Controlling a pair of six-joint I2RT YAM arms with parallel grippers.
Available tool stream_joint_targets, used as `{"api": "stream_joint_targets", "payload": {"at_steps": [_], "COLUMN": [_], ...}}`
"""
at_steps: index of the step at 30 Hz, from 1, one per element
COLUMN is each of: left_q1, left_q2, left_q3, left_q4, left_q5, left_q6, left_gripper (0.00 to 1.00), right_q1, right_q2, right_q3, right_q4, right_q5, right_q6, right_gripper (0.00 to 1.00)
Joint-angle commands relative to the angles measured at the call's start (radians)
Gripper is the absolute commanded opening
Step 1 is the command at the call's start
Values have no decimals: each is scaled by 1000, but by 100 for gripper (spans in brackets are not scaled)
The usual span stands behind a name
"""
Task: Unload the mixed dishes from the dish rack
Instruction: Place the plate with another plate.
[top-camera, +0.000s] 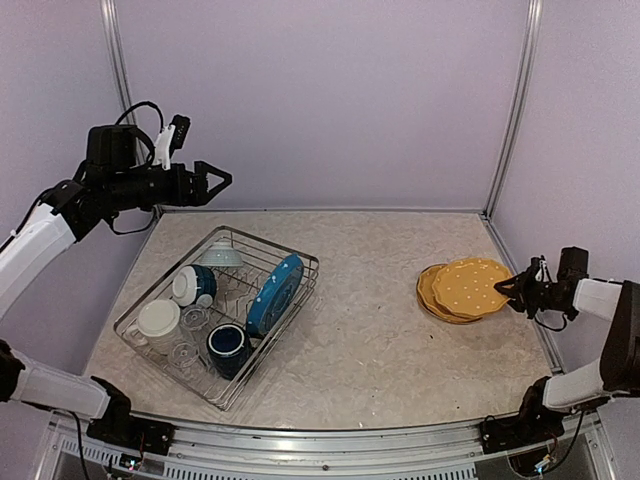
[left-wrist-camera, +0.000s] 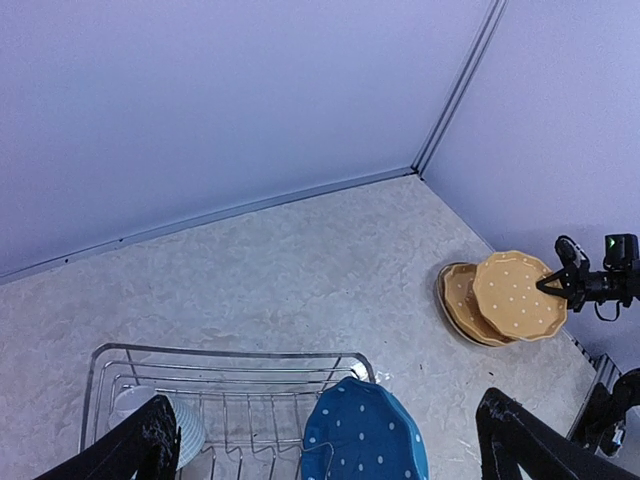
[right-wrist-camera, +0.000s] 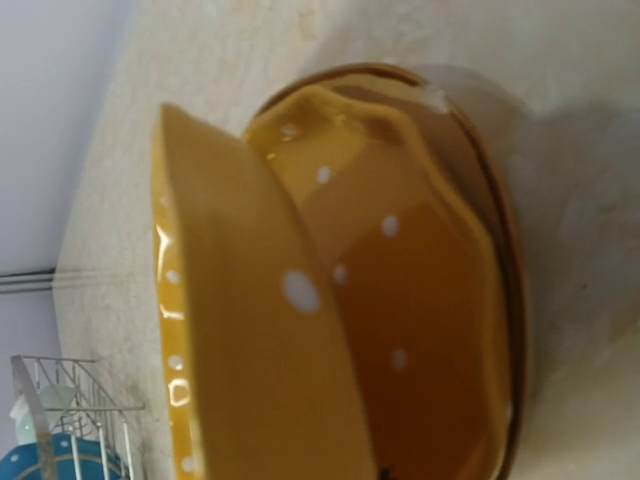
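The dish rack (top-camera: 272, 245) stands at the left of the table. A blue dotted plate (top-camera: 274, 293) stands upright in it, with a navy mug (top-camera: 228, 348), a cream mug (top-camera: 160, 320), clear glasses (top-camera: 190, 322) and a small teal bowl (top-camera: 220, 255). My left gripper (top-camera: 222, 180) hangs open high above the rack's far corner; in its wrist view the blue plate (left-wrist-camera: 365, 435) lies between its fingers (left-wrist-camera: 145, 445). My right gripper (top-camera: 520, 287) is shut on the rim of a yellow dotted plate (top-camera: 472, 283), held tilted over a stack of yellow plates (top-camera: 437, 297).
Lilac walls close in the table at the back and sides, with metal posts (top-camera: 510, 110) in the corners. The yellow stack lies near the table's right edge. A metal rail (top-camera: 320, 440) runs along the front between the arm bases.
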Motion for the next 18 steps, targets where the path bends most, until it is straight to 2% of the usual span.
{"api": "stream_joint_targets", "payload": {"at_steps": [1, 10, 18], "left_q1": [13, 33, 38], "left_q2": [-1, 31, 34], "left_q3": [-4, 6, 7], "left_q4": [12, 3, 3], "left_q5": [56, 100, 128], "left_q6": [-31, -36, -46], "left_gripper": [99, 99, 99], "right_q1": [-6, 1, 66], "right_q2": [61, 178, 247], "right_q3": [72, 125, 171], "right_q4": [97, 122, 115], "right_q5": [-97, -126, -123], "right_q6": [-29, -38, -55], "right_gripper": [0, 0, 0]}}
